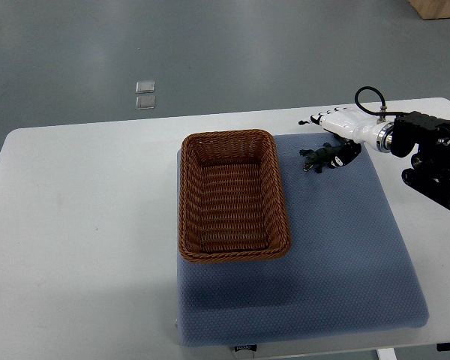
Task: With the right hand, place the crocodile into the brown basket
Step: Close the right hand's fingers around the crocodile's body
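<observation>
A small dark green toy crocodile point(319, 158) lies on the blue mat point(337, 247), just right of the brown wicker basket point(274, 187), which holds nothing. My right hand point(331, 133), white with dark fingertips, comes in from the right edge and hovers at the crocodile's tail end. Its fingers point(315, 119) stretch out to the left above the toy, and the dark thumb point(350, 154) hangs down beside the tail. Nothing is clasped in the hand. The left arm does not show.
The mat lies on a white table point(82, 225). The black wrist and forearm assembly point(435, 161) sits over the table's right edge. Two small clear squares point(144, 94) lie on the grey floor beyond the table.
</observation>
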Robot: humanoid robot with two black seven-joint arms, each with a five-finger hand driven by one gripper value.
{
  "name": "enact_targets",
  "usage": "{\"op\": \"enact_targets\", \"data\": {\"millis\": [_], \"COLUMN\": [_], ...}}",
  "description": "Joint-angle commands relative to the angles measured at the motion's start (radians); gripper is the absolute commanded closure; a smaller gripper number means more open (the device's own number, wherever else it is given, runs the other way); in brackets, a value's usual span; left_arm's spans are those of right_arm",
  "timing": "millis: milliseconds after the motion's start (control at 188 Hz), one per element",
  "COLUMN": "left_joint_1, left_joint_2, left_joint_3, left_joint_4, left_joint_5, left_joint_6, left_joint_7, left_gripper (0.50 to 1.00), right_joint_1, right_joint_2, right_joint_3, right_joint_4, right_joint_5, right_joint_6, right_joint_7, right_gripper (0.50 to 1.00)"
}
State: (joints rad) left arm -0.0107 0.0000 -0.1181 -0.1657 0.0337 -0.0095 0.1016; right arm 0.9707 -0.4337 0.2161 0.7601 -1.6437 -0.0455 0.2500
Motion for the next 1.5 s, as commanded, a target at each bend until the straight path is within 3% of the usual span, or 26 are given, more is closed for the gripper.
{"op": "enact_targets", "data": {"millis": [0,1122,1495], "left_joint_1": [0.000,0.000,0.000], "left_joint_2": [0.000,0.000,0.000], "left_joint_3": [0.000,0.000,0.000], "left_joint_4": [0.000,0.000,0.000], "left_joint_5": [0.000,0.000,0.000], "left_joint_6": [0.000,0.000,0.000], "left_joint_7": [0.000,0.000,0.000], "left_gripper": [0.500,0.500,0.500], "right_joint_1": [0.023,0.037,0.037], "right_joint_2": [0.003,0.052,0.056], "right_joint_3": [-0.037,-0.129,-0.135], "right_joint_4": [-0.005,-0.070,-0.070], "right_joint_5": [-0.001,-0.031,-0.031], "right_joint_6": [-0.002,-0.007,0.001], "right_joint_7": [0.000,0.006,0.008], "right_gripper": [0.628,0.646,0.695]}}
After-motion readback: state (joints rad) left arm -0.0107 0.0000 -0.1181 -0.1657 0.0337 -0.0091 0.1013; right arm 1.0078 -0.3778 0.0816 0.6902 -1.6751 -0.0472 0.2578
